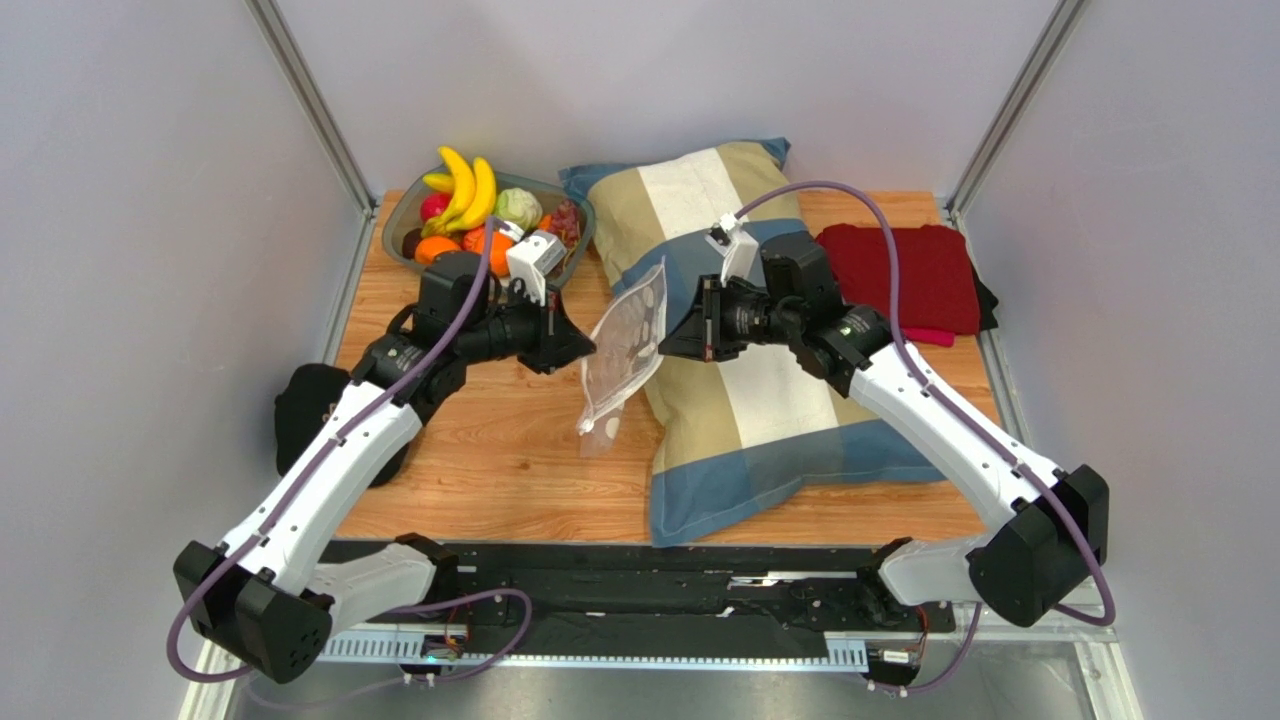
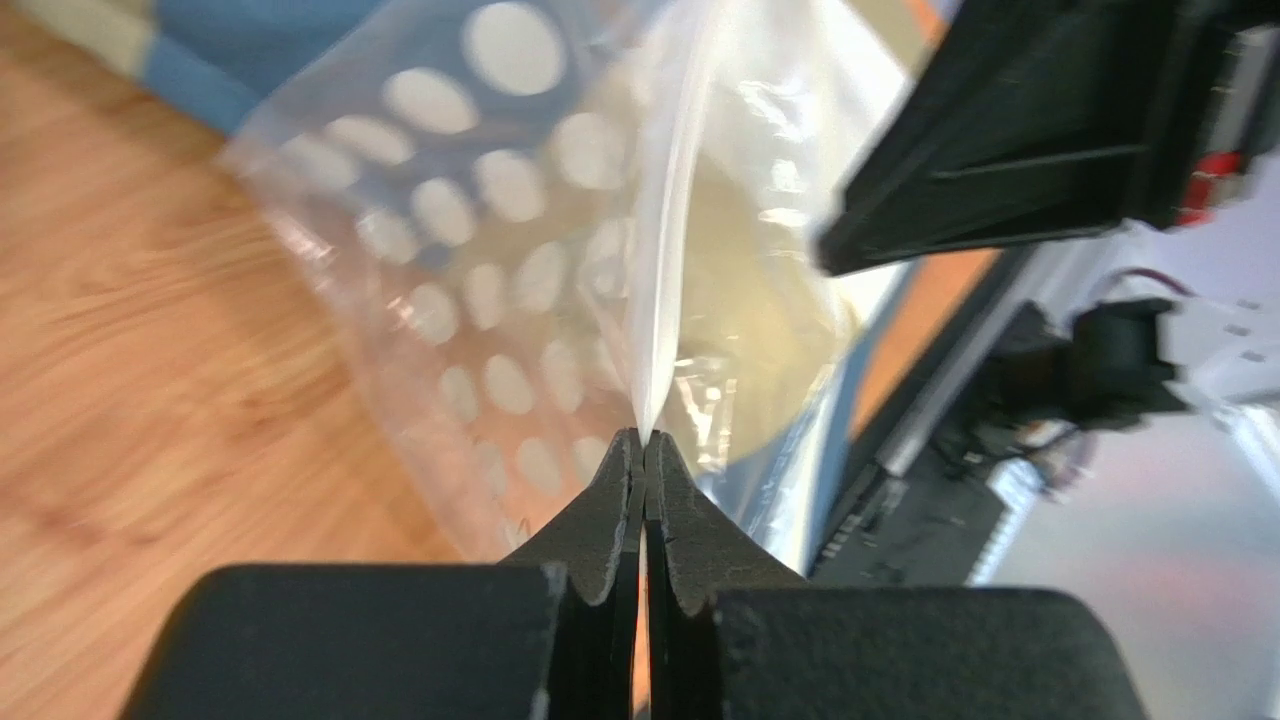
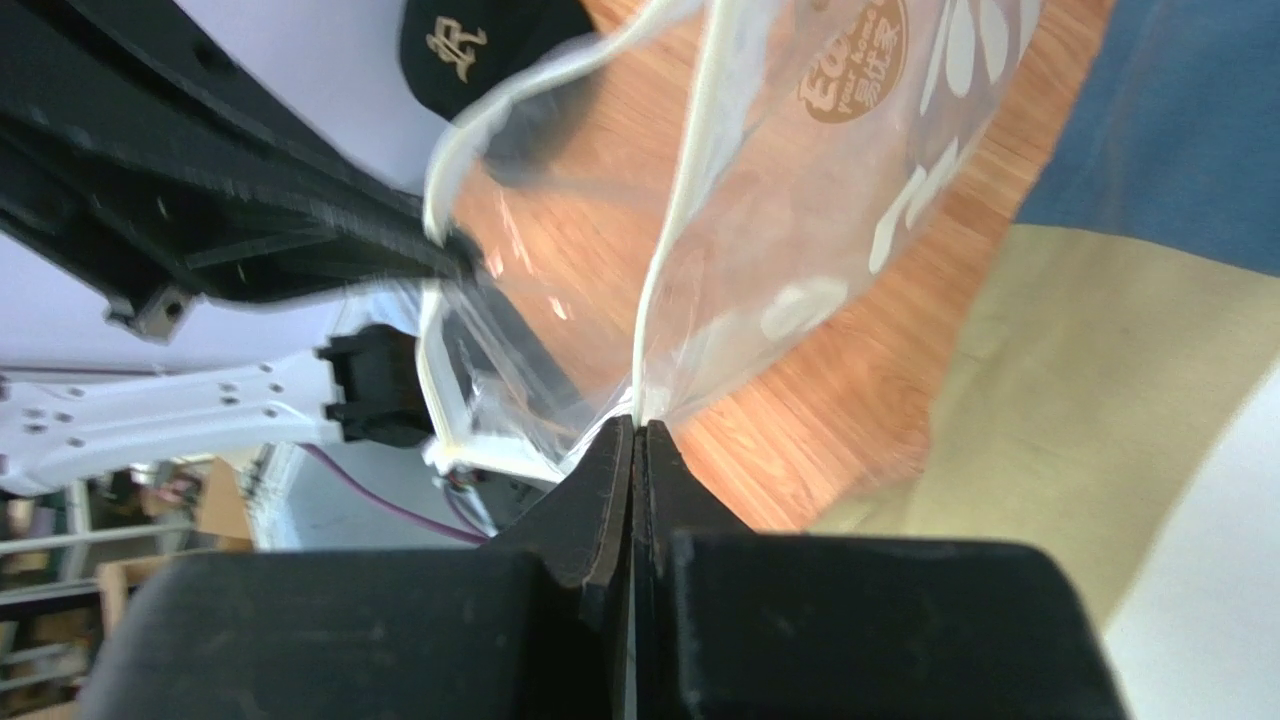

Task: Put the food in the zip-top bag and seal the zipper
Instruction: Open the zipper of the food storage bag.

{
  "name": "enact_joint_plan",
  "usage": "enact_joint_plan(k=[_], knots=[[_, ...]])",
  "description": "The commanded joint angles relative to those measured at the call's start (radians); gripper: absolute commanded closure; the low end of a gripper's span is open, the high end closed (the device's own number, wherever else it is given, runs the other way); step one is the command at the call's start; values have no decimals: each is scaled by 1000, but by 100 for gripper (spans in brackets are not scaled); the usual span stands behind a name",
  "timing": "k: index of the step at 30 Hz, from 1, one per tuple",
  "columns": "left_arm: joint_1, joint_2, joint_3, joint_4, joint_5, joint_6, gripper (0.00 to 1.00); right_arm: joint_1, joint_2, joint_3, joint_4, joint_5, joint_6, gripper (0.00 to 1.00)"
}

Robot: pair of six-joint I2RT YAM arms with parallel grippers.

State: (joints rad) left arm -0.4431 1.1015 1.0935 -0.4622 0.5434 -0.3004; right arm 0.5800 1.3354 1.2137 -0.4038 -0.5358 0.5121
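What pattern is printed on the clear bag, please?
White round dots cover the bag, clearest in the left wrist view.

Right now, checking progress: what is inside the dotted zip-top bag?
Nothing visible: through the zip-top bag only the wooden table and pillow show. The food sits in the grey bowl. Only the edges pinched by the left gripper and right gripper are covered.

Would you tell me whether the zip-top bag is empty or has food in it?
Empty: the zip-top bag, pinched between the left gripper and right gripper, shows nothing inside; the food lies in the grey bowl.
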Motion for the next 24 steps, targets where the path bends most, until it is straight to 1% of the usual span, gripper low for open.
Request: enact_joint_plan(k=[1,2,4,6,7,8,9,10,11,12,13,14,16,18,21,22,23,24], knots=[[6,-25,86,-145,-189,226,100,1,-45,66,-122,39,-181,100],[6,-31,95,-156,-166,256,100,1,-47,66,-166,22,-234,100],[1,-37,117,-196,-104,325,100,0,-48,55,-205,7,-274,100],[-37,-29,128,-222,-71,352,100,0,-44,56,-231,-18,-299,100],[-46,-26,129,-233,-28,351,100,1,-42,61,-227,-21,-296,88],[-64,-25,125,-230,-14,325,100,1,-45,70,-218,-24,-287,76],[-74,-22,112,-224,-11,308,100,0,-44,78,-207,-24,-258,62],[-81,-19,106,-205,-13,305,100,1,-42,87,-192,-18,-238,39],[-88,-17,98,-190,-19,234,100,1,-39,114,-185,0,-216,32],[-89,-14,83,-172,-32,193,100,1,-35,128,-182,13,-196,26],[-89,-9,80,-136,-48,158,100,0,-28,139,-173,26,-155,23],[-89,-5,78,-124,-52,115,100,1,-25,151,-167,55,-135,23],[-94,8,82,-89,-94,80,100,1,-22,178,-139,80,-88,21],[-103,27,104,-82,-98,105,100,1,-25,188,-113,112,-73,20],[-117,53,132,-82,-114,130,100,1,-10,201,-95,146,-130,19],[-117,58,138,-85,-102,136,100,4,-4,216,-111,152,-156,15],[-121,61,143,-87,-106,150,100,7,4,227,-121,186,-214,13],[-126,66,147,-87,-112,156,100,11,24,234,-128,207,-230,13]])
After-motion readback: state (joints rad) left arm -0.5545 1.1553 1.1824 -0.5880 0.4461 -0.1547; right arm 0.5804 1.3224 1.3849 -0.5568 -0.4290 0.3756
